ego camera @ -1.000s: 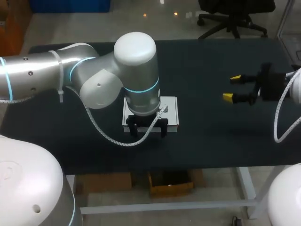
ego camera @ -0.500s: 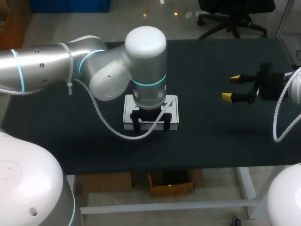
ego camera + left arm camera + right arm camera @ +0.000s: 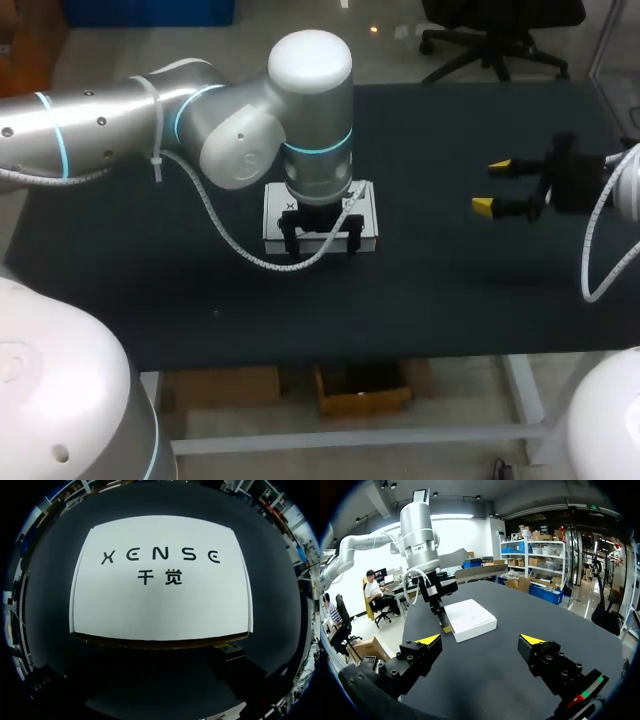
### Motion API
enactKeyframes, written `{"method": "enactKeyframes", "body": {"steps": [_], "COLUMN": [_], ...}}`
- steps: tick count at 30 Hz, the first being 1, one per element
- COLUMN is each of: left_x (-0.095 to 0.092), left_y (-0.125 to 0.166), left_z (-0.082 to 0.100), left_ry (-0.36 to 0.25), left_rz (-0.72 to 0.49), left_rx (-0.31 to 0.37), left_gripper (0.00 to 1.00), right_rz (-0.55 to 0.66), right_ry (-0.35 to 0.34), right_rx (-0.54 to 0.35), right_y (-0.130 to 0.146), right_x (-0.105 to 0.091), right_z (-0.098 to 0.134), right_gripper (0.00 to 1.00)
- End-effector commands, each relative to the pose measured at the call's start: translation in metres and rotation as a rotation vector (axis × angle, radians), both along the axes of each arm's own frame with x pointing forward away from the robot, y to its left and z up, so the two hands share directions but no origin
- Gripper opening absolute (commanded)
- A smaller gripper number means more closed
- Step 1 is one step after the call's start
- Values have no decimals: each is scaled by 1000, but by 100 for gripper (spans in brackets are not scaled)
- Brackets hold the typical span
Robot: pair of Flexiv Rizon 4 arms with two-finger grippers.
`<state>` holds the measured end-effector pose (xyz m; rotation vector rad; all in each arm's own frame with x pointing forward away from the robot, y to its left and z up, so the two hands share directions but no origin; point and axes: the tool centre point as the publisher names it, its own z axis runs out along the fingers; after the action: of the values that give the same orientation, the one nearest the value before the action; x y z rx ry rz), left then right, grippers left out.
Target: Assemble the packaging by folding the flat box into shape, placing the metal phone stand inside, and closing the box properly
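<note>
The white box [image 3: 367, 222] lies flat with its lid up at the middle of the dark desk [image 3: 450, 300]. The left gripper [image 3: 321, 248] hangs over the box's near edge, fingers spread and pinching nothing. At the right of the frame, well apart from the box, the right gripper [image 3: 492, 186] hovers with its yellow tips spread and empty.

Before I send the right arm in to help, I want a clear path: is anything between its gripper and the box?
Nothing visible. The table between the right gripper and the box is bare; the left gripper stands at the box's near edge, off that line.
</note>
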<state>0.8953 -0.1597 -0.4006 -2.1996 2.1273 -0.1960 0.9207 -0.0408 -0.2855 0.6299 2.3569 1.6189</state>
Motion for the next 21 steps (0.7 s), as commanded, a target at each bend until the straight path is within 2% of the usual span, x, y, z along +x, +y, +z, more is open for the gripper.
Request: {"method": "enactKeyframes", "body": {"steps": [1,21], "left_x": [18,124], "left_y": [-4,5], "left_z": [-2,-1], "left_ry": [19,50], "left_rz": [0,-8], "left_rx": [4,-12], "left_gripper": [100,100], "right_rz": [2,2], "right_ry": [-2,-2], "right_rx": [4,4], "right_y": [-1,-1], "right_x": [0,0], "right_z": [0,0], "right_gripper": [100,100]}}
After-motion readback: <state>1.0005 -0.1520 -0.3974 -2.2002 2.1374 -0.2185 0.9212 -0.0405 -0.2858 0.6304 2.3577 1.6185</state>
